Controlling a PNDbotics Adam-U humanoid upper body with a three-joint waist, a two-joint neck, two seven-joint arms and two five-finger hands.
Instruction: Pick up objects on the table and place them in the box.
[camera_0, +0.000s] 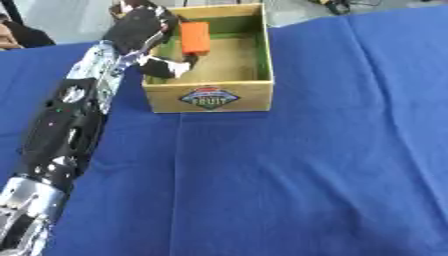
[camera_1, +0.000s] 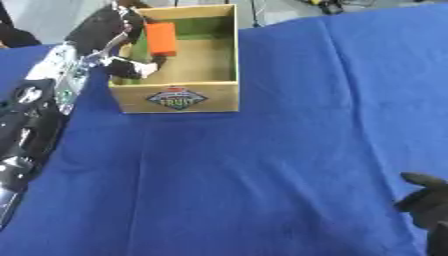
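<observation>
blue cloth (camera_0: 306, 175) | left hand (camera_0: 140, 30) grips orange block (camera_0: 194, 37) over box (camera_0: 210, 97) (inside) | right hand (camera_1: 429, 202) fingers unclear

An open wooden box (camera_0: 210, 95) stands on the blue-covered table (camera_0: 289, 175), toward its far side, with a diamond-shaped fruit label on its front wall and green inner walls. An orange block (camera_0: 194, 38) is held in the left hand over the inside of the box at its far left.

The box (camera_0: 210, 97) mouth is blocked along its left wall by the left hand (camera_0: 140, 27) and an orange block (camera_0: 194, 37); its right half is left open.
</observation>
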